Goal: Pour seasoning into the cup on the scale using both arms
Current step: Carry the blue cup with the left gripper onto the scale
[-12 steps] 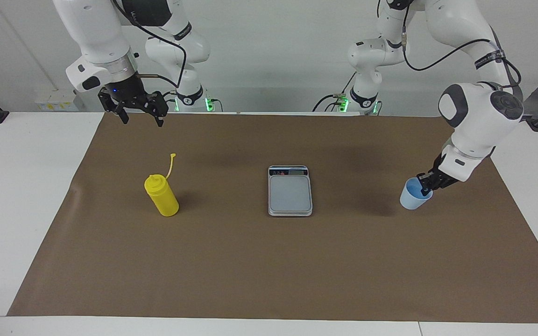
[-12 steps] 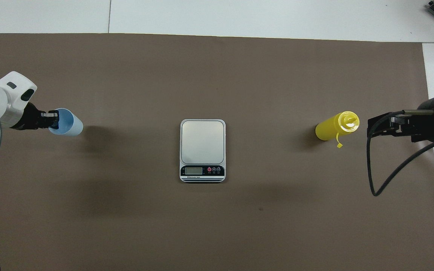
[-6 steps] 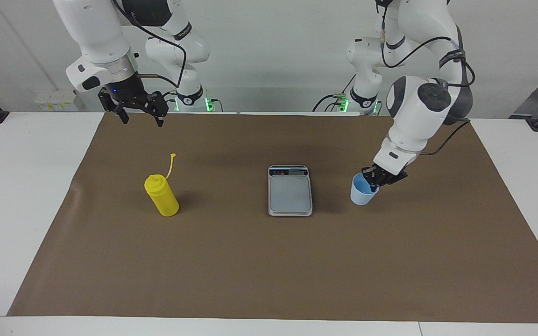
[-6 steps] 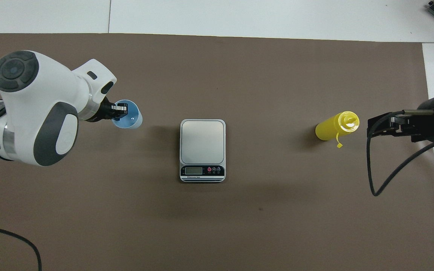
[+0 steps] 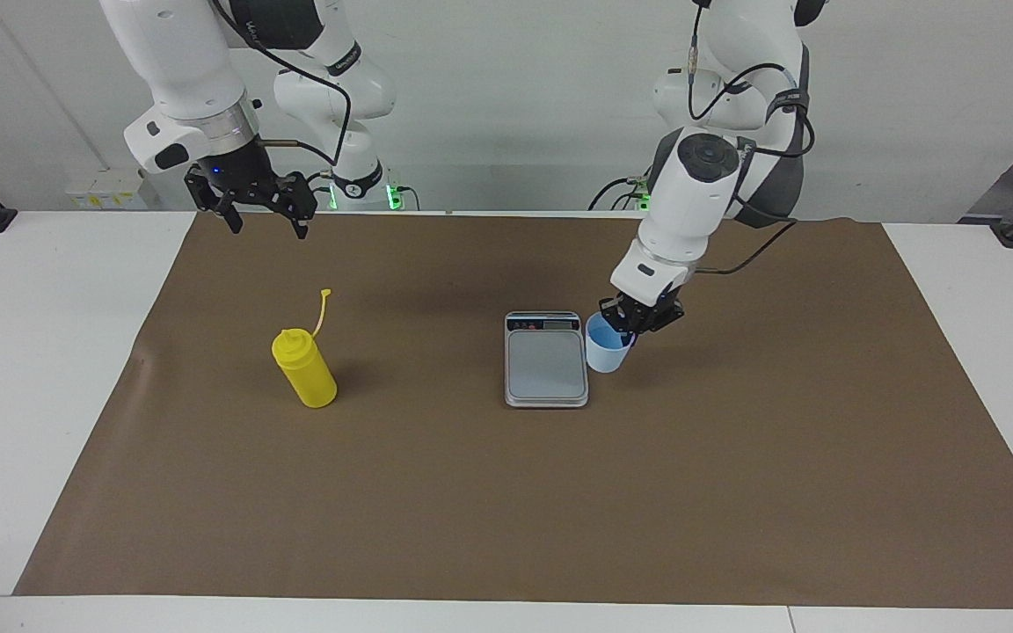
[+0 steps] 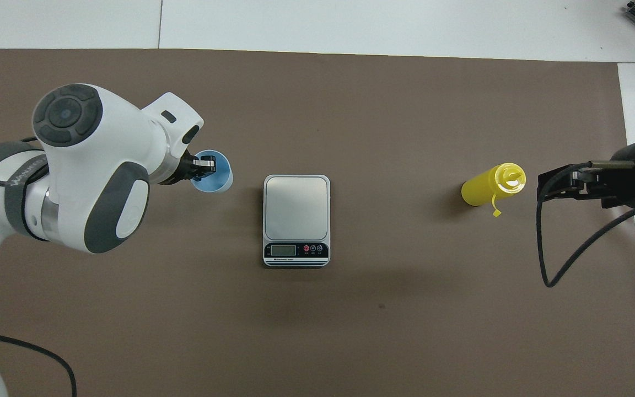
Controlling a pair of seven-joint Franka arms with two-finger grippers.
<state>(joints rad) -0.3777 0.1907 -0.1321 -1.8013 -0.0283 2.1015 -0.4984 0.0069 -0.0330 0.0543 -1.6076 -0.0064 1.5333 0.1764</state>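
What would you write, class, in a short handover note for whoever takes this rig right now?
Left claw: shut on the rim of the cup, carried in the air beside the scale, not yet on it.
Right claw: open, waiting above the mat.
Seasoning: upright toward the right arm's end, untouched, cap off.
Done: cup picked up.
Left: set the cup on the scale, grasp the seasoning, pour.

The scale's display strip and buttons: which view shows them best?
The overhead view: the scale lies flat, its display strip and buttons face up, unobstructed. The facing view shows the scale slantwise, the strip a thin band at the edge nearer the robots, buttons not readable.
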